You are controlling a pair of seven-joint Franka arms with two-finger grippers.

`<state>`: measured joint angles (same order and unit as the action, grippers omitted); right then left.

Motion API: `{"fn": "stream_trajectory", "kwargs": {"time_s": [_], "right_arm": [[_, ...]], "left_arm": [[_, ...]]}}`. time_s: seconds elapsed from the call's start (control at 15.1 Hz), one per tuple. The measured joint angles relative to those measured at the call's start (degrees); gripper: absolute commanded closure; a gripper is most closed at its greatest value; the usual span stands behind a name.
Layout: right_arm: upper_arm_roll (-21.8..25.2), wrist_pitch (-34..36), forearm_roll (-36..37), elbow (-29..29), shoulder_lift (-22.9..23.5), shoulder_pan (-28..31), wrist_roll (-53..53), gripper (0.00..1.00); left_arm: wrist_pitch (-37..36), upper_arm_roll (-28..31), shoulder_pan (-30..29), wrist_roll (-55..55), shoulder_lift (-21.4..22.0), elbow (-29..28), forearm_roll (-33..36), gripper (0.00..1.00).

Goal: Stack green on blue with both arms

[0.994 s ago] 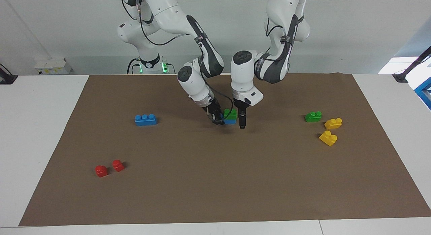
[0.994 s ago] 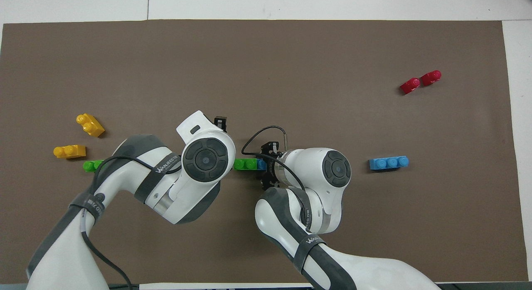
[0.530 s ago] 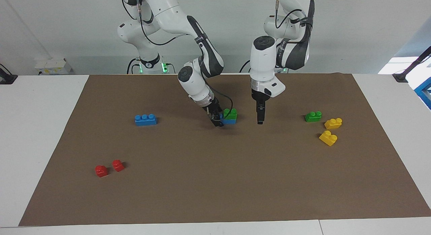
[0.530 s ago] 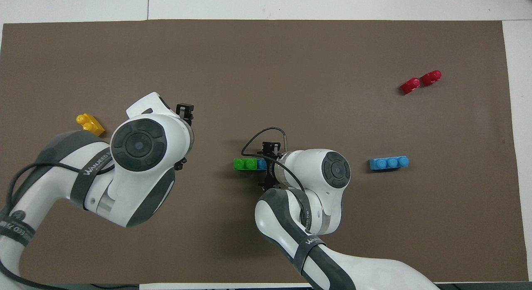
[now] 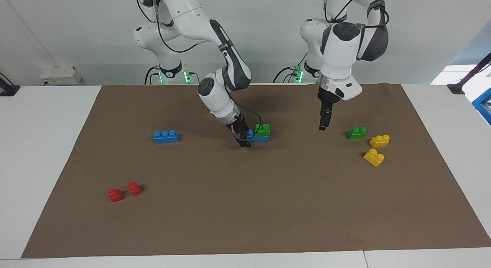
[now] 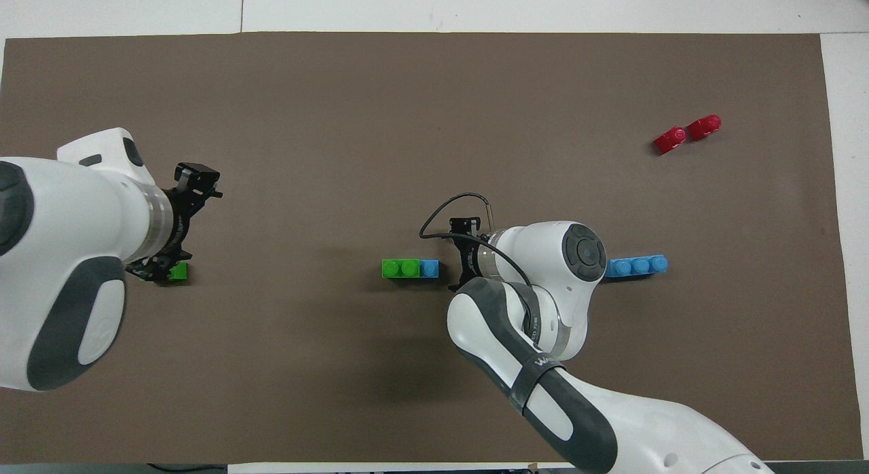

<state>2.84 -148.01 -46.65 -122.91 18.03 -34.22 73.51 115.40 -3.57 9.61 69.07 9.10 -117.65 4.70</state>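
So the green brick [image 5: 262, 130] is sitting on top of the blue brick [image 5: 257, 138] near the middle of the brown mat [image 5: 245, 206], covering the two studs toward the left arm's end and leaving one blue stud bare at the right arm's end. You can see that pretty clearly from overhead too, green [image 6: 400, 268] then a bit of blue [image 6: 429, 268] poking out.

The right gripper [image 5: 243, 141] is down low right beside that bare end of the blue brick, tilted in at an angle. It looks just off the brick rather than clamped on it, but honestly can't tell how its fingers stand.

The left gripper [image 5: 323, 121] is up in the air over the mat, between the stack and the second green brick [image 5: 356, 133], holding nothing. Its fingers are wide open.

Other stuff on the mat: a second blue brick [image 5: 165, 136] lying toward the right arm's end, about as near to the robots as the stack. Two yellow bricks [image 5: 376, 149] sit just beside the spare green one at the left arm's end. Two little red bricks [image 5: 124, 192] are close together, farther from the robots than the second blue brick.
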Motion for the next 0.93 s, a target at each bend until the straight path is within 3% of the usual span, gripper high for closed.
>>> {"fn": "stream_trajectory", "kwargs": {"time_s": [0.4,0.6,0.93], "right_arm": [[0.0,3.2,0.0,-0.9,-1.3,5.8,-19.4,0.04],[0.1,3.5,2.0,-1.0,-1.9,8.1,-29.4,0.04],[0.5,10.1,15.0,-0.8,-3.7,16.5,-37.5,0.05]], "left_arm": [[-8.1,0.3,-8.6,-42.2,-0.6,6.7,-2.3,0.00],[-13.7,0.3,-9.6,-50.5,-1.4,10.6,-4.5,0.00],[-22.6,0.3,-10.3,-56.3,-1.6,15.8,-4.7,0.00]]}}
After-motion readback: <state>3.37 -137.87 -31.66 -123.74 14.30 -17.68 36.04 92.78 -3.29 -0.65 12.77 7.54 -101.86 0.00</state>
